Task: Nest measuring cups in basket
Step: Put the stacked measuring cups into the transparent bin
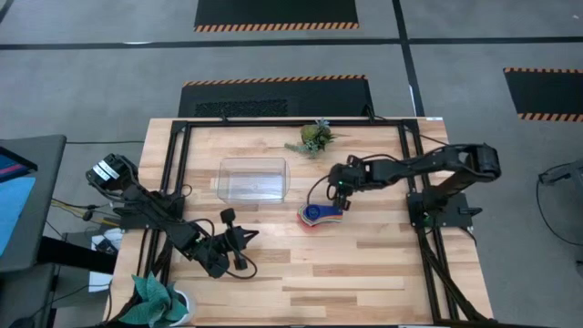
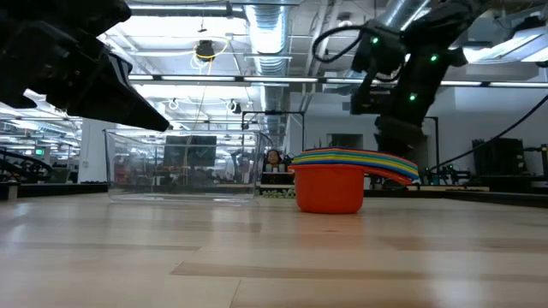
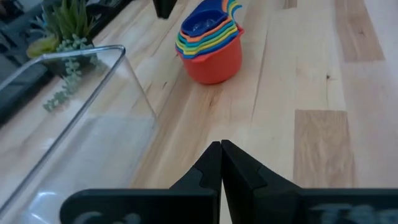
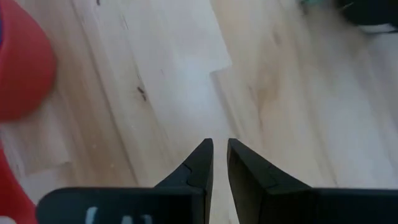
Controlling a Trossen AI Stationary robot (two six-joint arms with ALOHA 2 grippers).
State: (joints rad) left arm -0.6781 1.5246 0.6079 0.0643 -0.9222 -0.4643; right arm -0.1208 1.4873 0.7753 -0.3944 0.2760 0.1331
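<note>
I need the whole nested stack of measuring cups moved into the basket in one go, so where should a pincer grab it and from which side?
Probably the fanned handles, taken from above. The measuring cups sit nested, red cup outermost, and the handles stick out together on the side away from the basket, giving flat faces to pinch. The right pincer hovers closest; the round bowl looks likelier to slip.

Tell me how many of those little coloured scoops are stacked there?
7 or so. The nested plastic measuring cups form one stack on the wooden table, beside the clear plastic basket: red outermost, blue innermost, coloured rims between. Thin rims make the count uncertain.
</note>
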